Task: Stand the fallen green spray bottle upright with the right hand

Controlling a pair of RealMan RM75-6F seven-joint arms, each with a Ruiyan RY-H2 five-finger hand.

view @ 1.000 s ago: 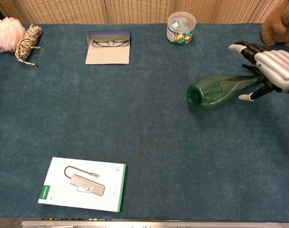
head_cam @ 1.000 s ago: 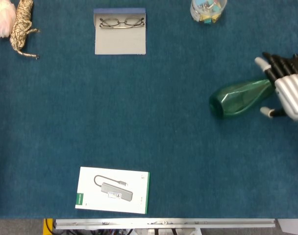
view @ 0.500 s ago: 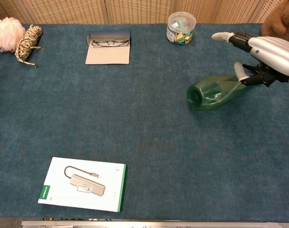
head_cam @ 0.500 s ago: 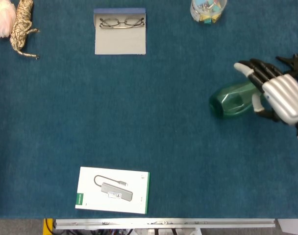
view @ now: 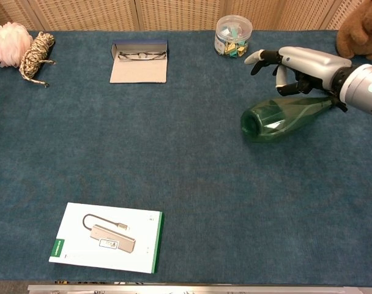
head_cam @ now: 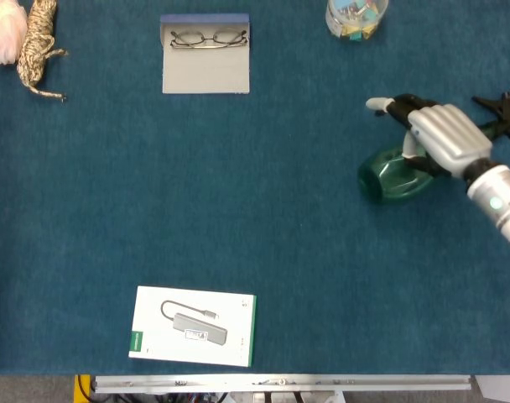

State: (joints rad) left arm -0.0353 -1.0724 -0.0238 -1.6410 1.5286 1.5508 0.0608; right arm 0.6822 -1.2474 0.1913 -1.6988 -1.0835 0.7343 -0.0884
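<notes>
**Green bottle down on its side, right hand above it**

The green spray bottle (head_cam: 393, 174) lies flat on the blue table (head_cam: 263, 218), over toward the right side, its broad flat base facing left and its body tapering away to the right. It is translucent dark green with faceted sides that catch the light in the chest view (view: 282, 116). The black spray head pokes out at the far right edge of the head view. The right hand (head_cam: 435, 134) sits over the bottle's narrow end, half closed with only the index finger reaching left, nothing gripped; whether the palm touches the bottle, I cannot tell. The left hand shows in neither view. Also on the table: glasses in an open case (head_cam: 205, 52), a jar of clips (view: 233, 36), a boxed USB hub (head_cam: 194, 326), a twine bundle (view: 36, 52) and a pink pouf (view: 7, 41)
</notes>
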